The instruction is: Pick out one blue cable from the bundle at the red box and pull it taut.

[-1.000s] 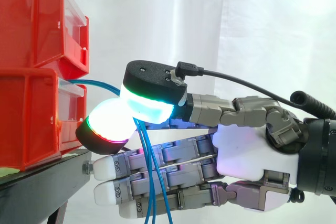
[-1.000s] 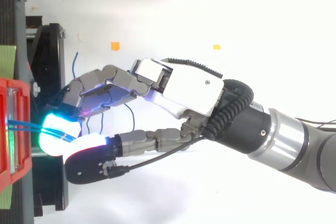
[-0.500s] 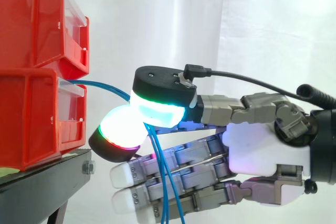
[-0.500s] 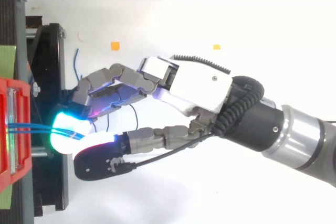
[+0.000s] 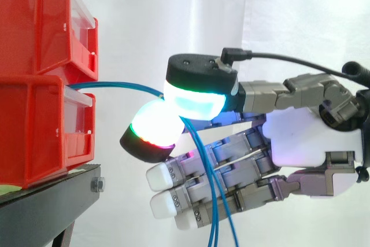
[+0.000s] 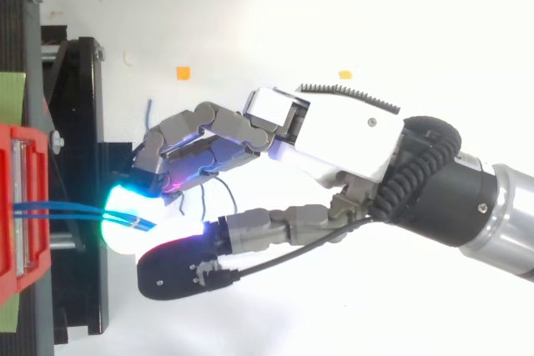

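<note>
You're seeing the hand pinching a blue cable between two glowing pads; it's running nearly level to the lower red box, other blue strands hanging below.

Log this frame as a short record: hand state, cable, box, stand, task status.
robot hand: shut on blue cable, pinched between glowing pads
blue cable: nearly straight from red box to the pinch; ends hang below
red box: lower of two stacked bins, on black stand
task status: cable gripped, almost taut
</note>
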